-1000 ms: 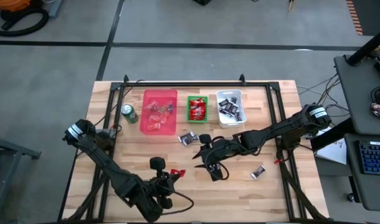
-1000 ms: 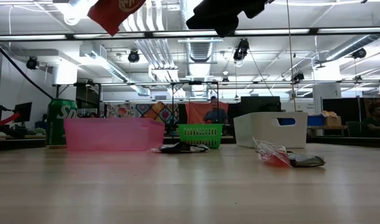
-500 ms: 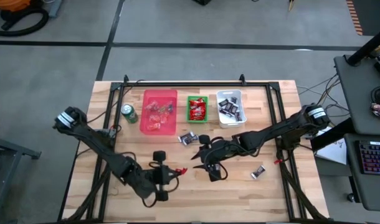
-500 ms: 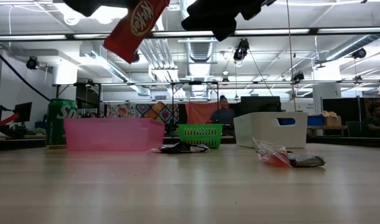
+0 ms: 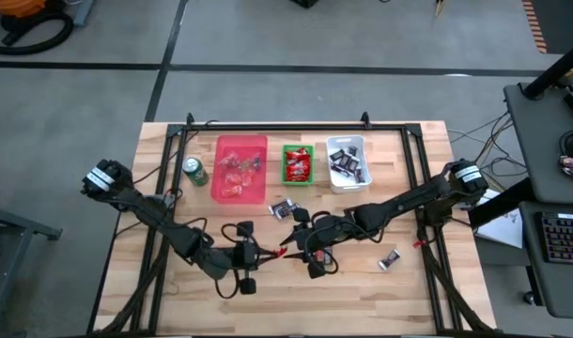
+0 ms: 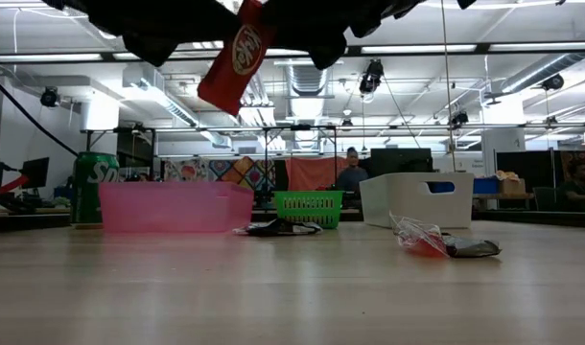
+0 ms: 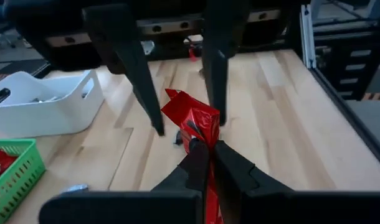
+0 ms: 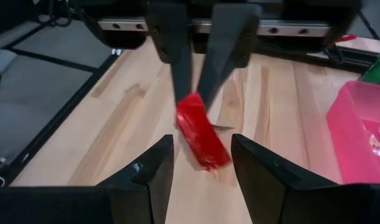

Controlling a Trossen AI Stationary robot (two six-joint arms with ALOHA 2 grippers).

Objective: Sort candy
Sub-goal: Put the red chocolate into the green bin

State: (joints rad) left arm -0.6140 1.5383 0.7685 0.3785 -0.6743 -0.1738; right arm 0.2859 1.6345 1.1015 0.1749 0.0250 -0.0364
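My left pincer, clamped on a red candy bar, has turned to meet the right pincer, which stands wide, holding nothing. That looks to me like a handover toward the bins.

Low down, the bar hangs high above the desk; a loose sweet lies under and right.

From my left wrist, the bar points between the other arm's fingers.

From my right wrist, the bar sits just ahead; the pink bin stands aside, nothing blocking.
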